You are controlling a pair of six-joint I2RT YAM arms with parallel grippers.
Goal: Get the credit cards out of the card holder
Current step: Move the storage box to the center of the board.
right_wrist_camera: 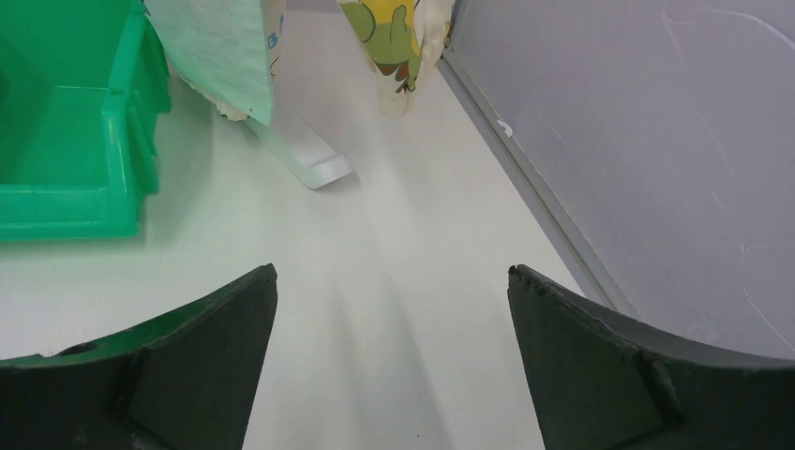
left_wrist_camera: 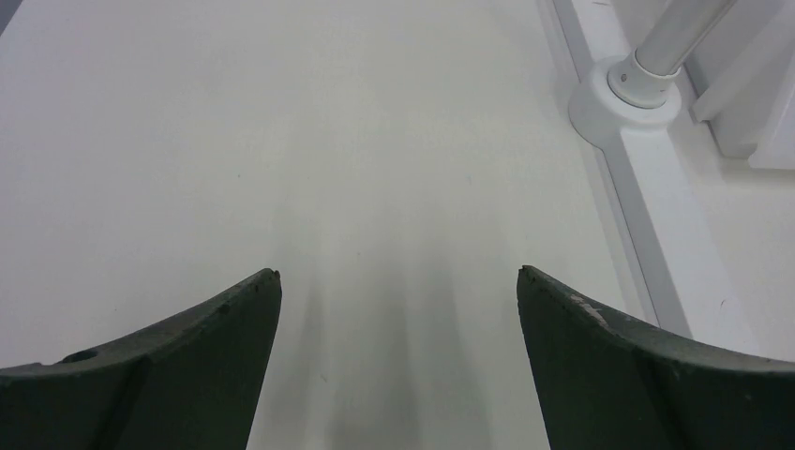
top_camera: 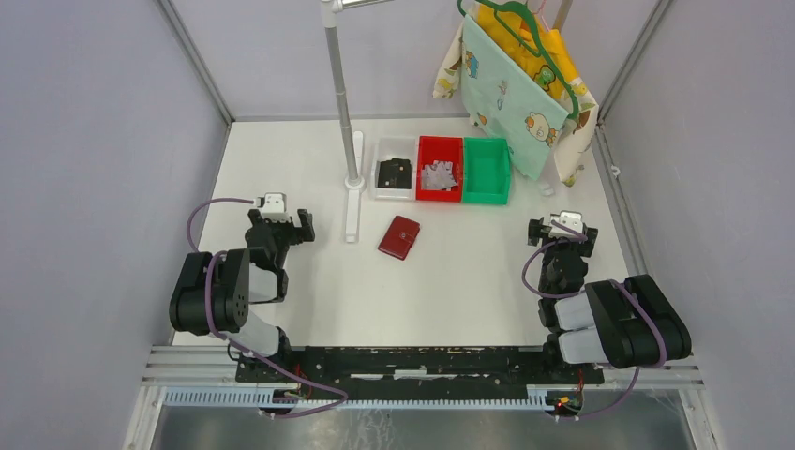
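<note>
Top external view, scope: white table between grey walls, with both arms at the near edge.
Left gripper: over the left part of the table, well apart from the card holder. Its jaws are spread wide and nothing is in them.
Left wrist view: both dark fingers frame bare tabletop. The pole base shows at the upper right.
Pole: metal, upright on a white round base, with a white foot running toward the near edge.
Card holder: dark red and closed, so its inside is hidden. It lies flat and slightly tilted on the table, just right of the pole's foot and on the near side of the bins. Neither gripper touches it.
Clear bin: leftmost of three touching bins. A black squarish object lies inside.
Red bin: the middle bin, holding greyish pieces.
Green bin: rightmost of the three.
Hanging cloth: printed fabric on a green hanger, behind and right of the bins.
Right gripper: over the right part of the table, well apart from the card holder. Its jaws are also spread wide and hold nothing.
Right wrist view: bare tabletop lies between the fingers, with the green bin at upper left and the wall at right.
</note>
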